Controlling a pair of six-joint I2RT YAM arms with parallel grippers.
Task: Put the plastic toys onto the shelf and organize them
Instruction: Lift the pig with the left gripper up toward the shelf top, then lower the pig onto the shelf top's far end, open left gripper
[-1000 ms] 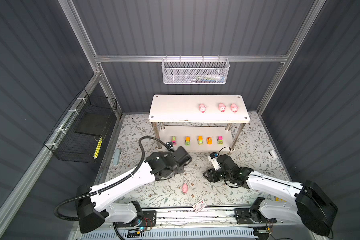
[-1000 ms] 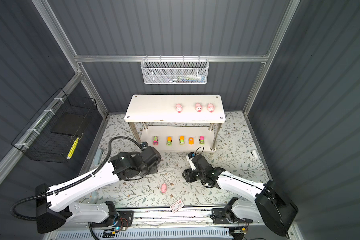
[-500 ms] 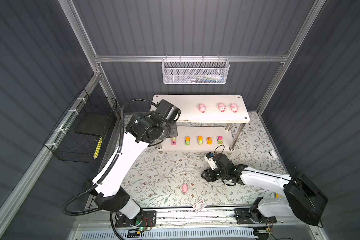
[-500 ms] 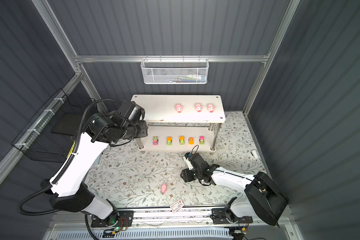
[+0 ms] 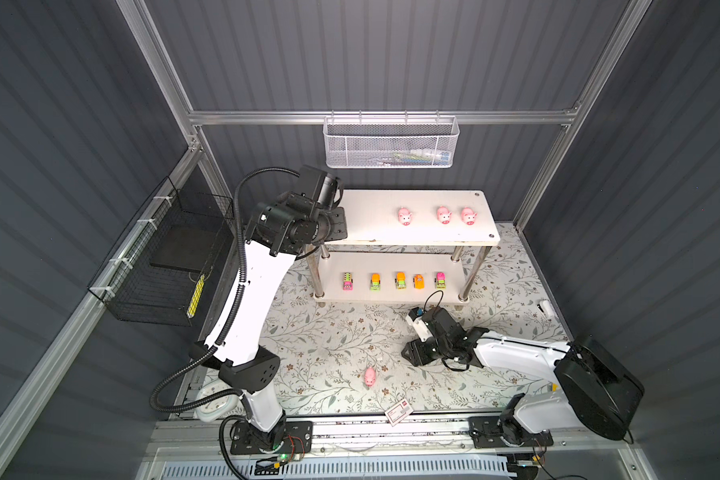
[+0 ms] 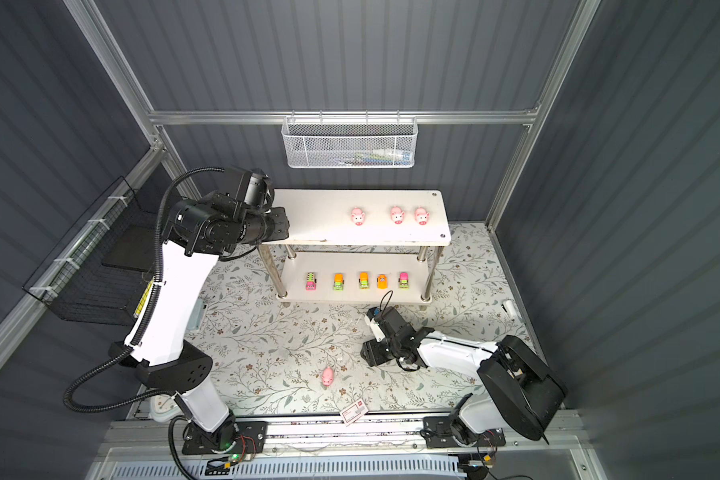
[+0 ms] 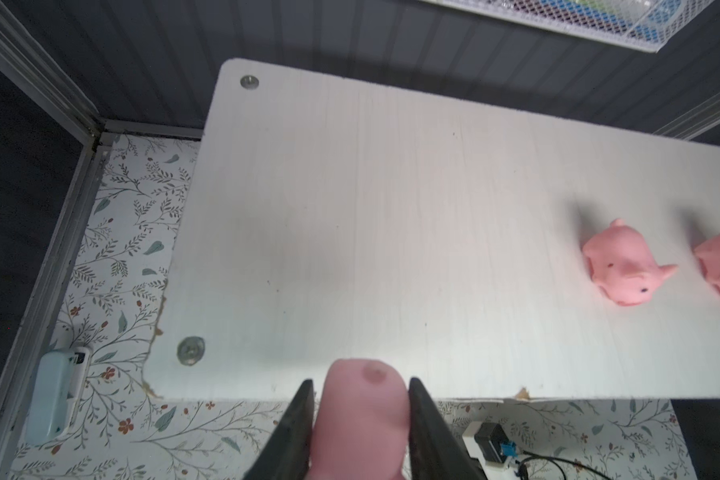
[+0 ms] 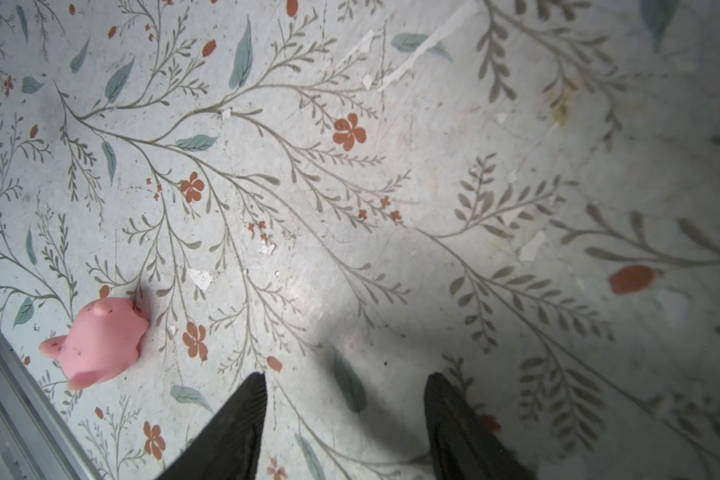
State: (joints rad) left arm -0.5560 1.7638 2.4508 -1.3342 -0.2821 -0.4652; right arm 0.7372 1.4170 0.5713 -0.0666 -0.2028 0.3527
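Observation:
The shelf (image 5: 371,208) (image 6: 321,212) stands at the back of the flowered mat. Three pink pigs (image 5: 444,215) lie on its top board, and several small cars (image 5: 400,280) line the lower board. My left gripper (image 5: 337,224) (image 6: 281,226) hovers at the left front edge of the top board (image 7: 391,208). In the left wrist view this gripper (image 7: 361,380) is shut on a pink pig (image 7: 360,424). Another pink pig (image 5: 370,376) (image 8: 96,340) lies on the mat near the front. My right gripper (image 5: 412,353) (image 8: 344,378) hangs open just right of it, with nothing between its fingers.
A white mesh basket (image 5: 389,143) hangs on the back wall above the shelf. A black wire basket (image 5: 163,266) is fixed to the left wall. A red-and-white card (image 5: 398,413) lies at the front edge. A pale blue case (image 7: 55,395) sits left of the shelf.
My left arm has swung up from the mat to the left end of the shelf's top board. The right arm has barely shifted.

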